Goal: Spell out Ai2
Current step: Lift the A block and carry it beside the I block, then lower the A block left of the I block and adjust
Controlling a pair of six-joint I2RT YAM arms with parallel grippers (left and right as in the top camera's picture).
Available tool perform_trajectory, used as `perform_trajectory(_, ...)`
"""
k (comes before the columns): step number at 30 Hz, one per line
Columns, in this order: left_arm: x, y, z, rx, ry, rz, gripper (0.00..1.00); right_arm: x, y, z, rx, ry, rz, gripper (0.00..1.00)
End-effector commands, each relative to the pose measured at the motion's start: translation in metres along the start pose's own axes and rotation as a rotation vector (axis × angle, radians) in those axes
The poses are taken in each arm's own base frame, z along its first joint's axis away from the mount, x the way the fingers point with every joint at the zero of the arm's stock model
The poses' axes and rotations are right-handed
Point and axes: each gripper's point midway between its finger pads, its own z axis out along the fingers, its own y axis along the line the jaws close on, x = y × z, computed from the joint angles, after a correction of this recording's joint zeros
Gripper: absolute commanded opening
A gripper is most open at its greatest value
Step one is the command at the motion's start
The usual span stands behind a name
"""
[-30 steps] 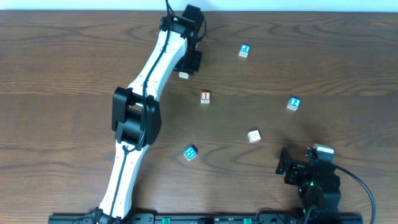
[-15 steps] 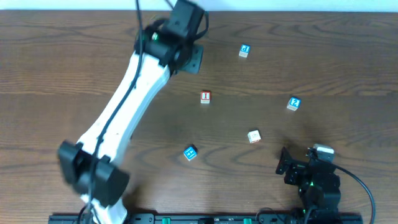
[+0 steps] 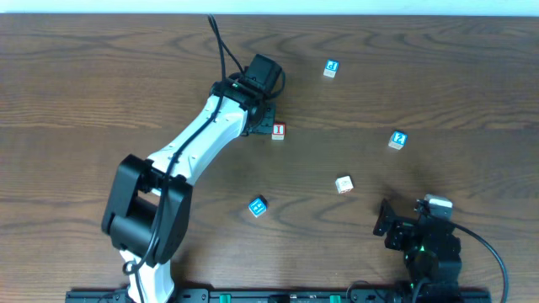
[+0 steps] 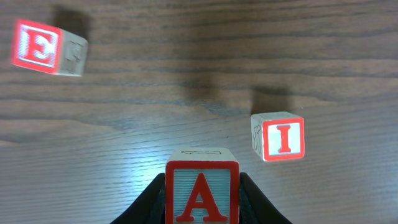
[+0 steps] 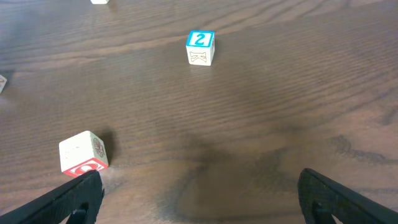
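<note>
Left hand clamped on A cube, near I cube; right hand wide open, empty.

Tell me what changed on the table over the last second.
The left hand, shut on the A cube, swung back from the far side of the table and now holds it close beside the I cube, not touching. Nothing was grabbed or released. The 2 cube, E cube, two other blue cubes and open right hand stayed put.

E cube, two blue cubes, table
</note>
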Motion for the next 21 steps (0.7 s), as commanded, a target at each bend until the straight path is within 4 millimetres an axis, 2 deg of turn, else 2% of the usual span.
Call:
perform_trajectory(1,0.007,-0.003,0.015,0.001,0.039,-0.075,0.06,0.001,-0.001,0.000,0.002,0.000,-0.011,0.99)
perform_trajectory(6,0.008,-0.015,0.027,0.061,0.054,-0.081,0.06,0.001,-0.001,0.000,0.002,0.000,-0.011,0.99)
perform_trajectory(21,0.003,-0.020,0.033,0.082,0.035,-0.081,0.06,0.001,-0.001,0.000,0.002,0.000,-0.010,0.99)
